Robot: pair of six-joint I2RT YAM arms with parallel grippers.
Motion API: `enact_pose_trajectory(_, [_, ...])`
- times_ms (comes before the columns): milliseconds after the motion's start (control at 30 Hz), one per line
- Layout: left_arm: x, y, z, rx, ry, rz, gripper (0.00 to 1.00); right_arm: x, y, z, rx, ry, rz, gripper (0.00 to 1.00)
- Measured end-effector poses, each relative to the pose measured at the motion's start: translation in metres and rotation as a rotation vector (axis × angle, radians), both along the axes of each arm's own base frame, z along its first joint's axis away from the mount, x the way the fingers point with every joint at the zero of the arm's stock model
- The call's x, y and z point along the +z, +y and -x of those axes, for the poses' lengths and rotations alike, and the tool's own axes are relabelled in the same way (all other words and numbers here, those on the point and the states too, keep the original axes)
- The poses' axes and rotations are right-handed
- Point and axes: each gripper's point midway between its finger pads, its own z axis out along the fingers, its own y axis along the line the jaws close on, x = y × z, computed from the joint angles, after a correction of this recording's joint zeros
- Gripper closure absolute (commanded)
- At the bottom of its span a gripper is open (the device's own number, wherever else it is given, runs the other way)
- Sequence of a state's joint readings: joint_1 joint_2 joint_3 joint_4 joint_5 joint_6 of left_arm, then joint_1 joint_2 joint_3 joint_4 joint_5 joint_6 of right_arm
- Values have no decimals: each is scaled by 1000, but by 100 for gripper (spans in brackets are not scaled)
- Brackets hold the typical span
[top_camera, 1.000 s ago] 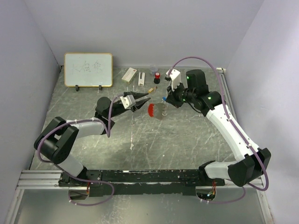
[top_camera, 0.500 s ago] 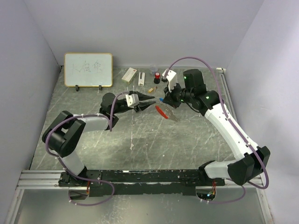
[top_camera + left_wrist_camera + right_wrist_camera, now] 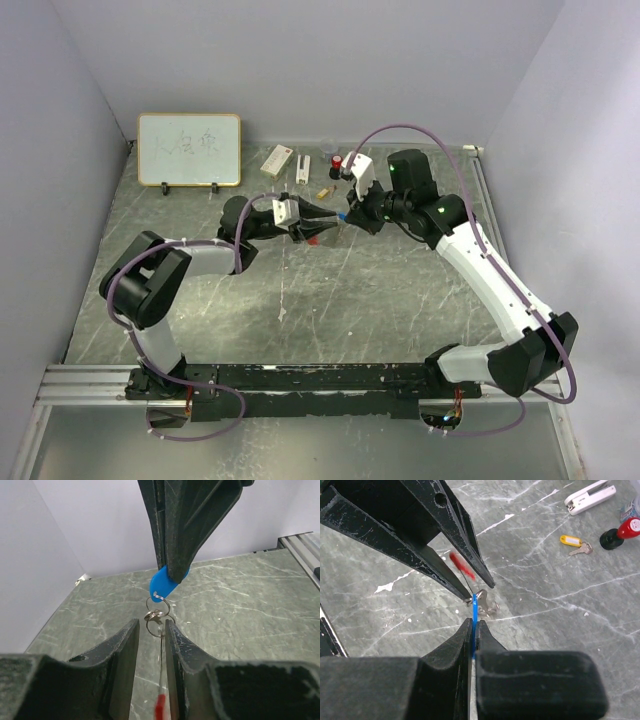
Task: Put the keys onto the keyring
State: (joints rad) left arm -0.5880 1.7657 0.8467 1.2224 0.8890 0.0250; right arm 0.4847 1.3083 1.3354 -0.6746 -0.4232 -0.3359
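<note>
My right gripper is shut on the blue key, holding it by its head above the table, and shows in the top view. Small silvery rings hang under the blue head. From them the thin keyring runs back to its red tag, blurred in the right wrist view. My left gripper faces the right one tip to tip. Its jaws stand slightly apart, one on each side of the thin chain, with a gap on the left. The tan-gold key lies on the table.
At the back of the table stand a whiteboard, a white box with a red mark, a small white piece and a red-and-black cylinder. Grey walls close in left, right and behind.
My left gripper has moved right, up to the right gripper's tips. The red tag, which hung below the right gripper, now hangs below the left jaws. The right gripper shifted slightly left.
</note>
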Motion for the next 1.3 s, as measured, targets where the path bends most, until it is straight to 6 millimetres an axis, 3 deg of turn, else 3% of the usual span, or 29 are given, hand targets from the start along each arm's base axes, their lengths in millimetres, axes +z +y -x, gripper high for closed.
enact_pose_trajectory(733, [-8, -3, 12, -87, 48, 11, 61, 3, 12, 9, 63, -14, 0, 100])
enact_pose_trajectory(967, [-7, -3, 15, -98, 43, 14, 73, 3, 14, 11, 69, -15, 0, 100])
enact_pose_trajectory(1300, [-6, -2, 15, -98, 39, 17, 77, 5, 11, 10, 56, -25, 6, 100])
